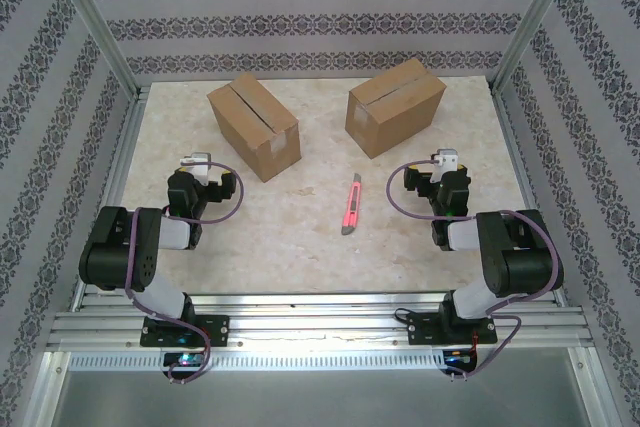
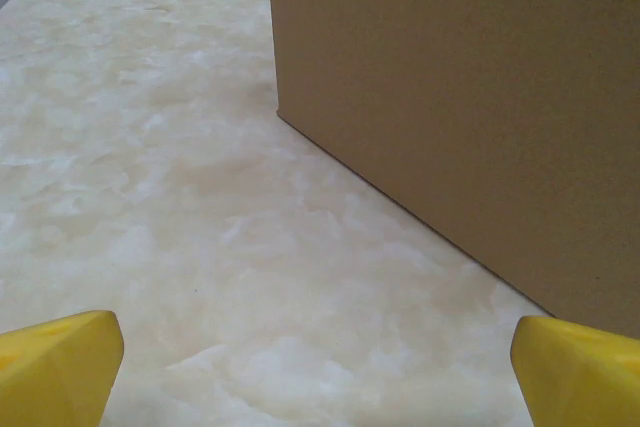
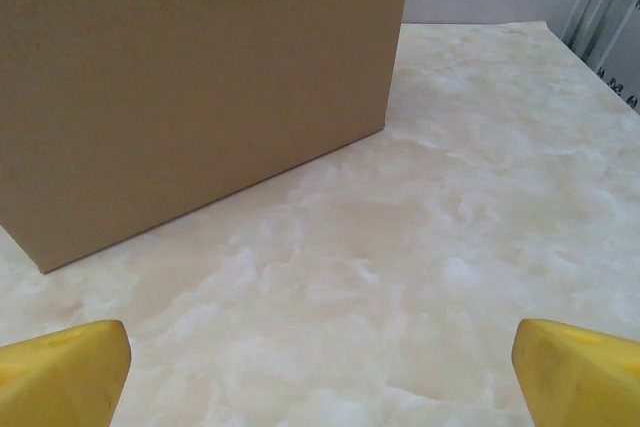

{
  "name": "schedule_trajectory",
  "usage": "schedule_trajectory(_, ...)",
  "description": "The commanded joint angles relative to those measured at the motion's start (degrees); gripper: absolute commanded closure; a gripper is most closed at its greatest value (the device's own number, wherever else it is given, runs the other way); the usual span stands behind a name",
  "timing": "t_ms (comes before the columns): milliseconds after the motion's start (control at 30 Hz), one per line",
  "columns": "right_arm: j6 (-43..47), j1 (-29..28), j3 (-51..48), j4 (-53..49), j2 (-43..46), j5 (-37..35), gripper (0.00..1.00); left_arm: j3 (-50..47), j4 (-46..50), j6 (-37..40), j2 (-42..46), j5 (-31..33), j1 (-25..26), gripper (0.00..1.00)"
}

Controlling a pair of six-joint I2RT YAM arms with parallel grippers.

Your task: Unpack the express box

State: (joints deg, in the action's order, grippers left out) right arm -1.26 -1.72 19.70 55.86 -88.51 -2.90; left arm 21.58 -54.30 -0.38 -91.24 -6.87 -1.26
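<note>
Two brown cardboard express boxes stand at the back of the table, each with tape along its closed top seam: the left box (image 1: 254,125) and the right box (image 1: 394,105). My left gripper (image 1: 198,165) sits low just in front of the left box, open and holding nothing. In the left wrist view its yellow fingertips (image 2: 60,362) stand far apart, and the box wall (image 2: 470,97) rises ahead to the right. My right gripper (image 1: 447,162) is open too, near the right box. That box's side (image 3: 190,77) stands ahead to the left of its fingertips (image 3: 580,372).
A red utility knife (image 1: 351,204) lies on the marble tabletop (image 1: 300,237) between the two arms, in front of the boxes. Metal frame posts and patterned walls enclose the table on three sides. A metal rail (image 1: 320,327) runs along the near edge.
</note>
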Motion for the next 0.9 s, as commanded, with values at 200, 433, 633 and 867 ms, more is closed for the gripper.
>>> schedule_trajectory(200,0.4,0.0,-0.4,0.5,0.4,1.2,0.02,0.7,0.3,0.5,0.1,-0.3,-0.6,0.00)
schedule_trajectory(433,0.4,0.0,-0.4,0.6,0.4,0.9,0.02,0.7,0.3,0.5,0.1,-0.3,-0.6,0.00)
schedule_trajectory(633,0.8,-0.5,-0.4,1.2,0.5,-0.2,0.02,0.7,0.3,0.5,0.1,-0.3,-0.6,0.00)
schedule_trajectory(867,0.8,-0.7,-0.4,1.4,0.4,-0.8,0.02,0.7,0.3,0.4,0.0,-0.5,-0.6,0.00)
